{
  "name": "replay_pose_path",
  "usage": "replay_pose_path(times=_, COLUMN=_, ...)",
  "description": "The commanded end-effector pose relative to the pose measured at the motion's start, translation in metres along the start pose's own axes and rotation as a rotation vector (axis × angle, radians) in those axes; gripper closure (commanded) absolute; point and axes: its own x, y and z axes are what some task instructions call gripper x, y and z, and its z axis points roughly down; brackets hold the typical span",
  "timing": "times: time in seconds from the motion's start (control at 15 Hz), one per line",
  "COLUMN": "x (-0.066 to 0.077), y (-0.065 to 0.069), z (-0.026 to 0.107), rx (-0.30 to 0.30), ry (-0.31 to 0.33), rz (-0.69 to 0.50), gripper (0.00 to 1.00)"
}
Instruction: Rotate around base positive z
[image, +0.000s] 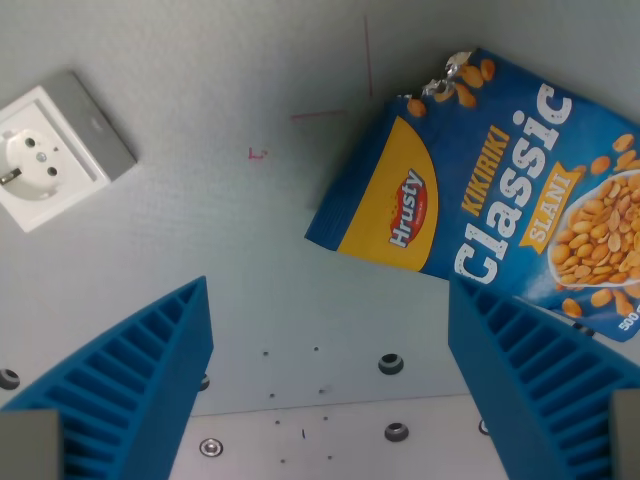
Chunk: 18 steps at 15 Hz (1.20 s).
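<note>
Gripper (325, 390) jaws stood wide apart, empty, above table (250, 230); peanut bag (480, 190) touched one finger's edge. Best: spin level, clear of bag.

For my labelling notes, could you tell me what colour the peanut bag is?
The peanut bag is mainly blue with a yellow panel, seen in the wrist view.

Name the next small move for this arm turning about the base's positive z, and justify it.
Probably a small further turn without closing: the open blue ribbed gripper holds nothing, and the blue Hrusty peanut bag and white wall socket lie flat, apart from the fingers.
</note>
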Motion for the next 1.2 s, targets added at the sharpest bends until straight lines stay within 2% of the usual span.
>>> replay_pose_path(times=0.07, x=0.0000, y=0.0005, z=-0.0023, rx=-0.002, ry=0.006, rz=-0.136, gripper=0.00)
replay_pose_path(times=1.2, x=0.0000, y=0.0005, z=-0.0023, rx=-0.006, ry=0.007, rz=-0.363, gripper=0.00)
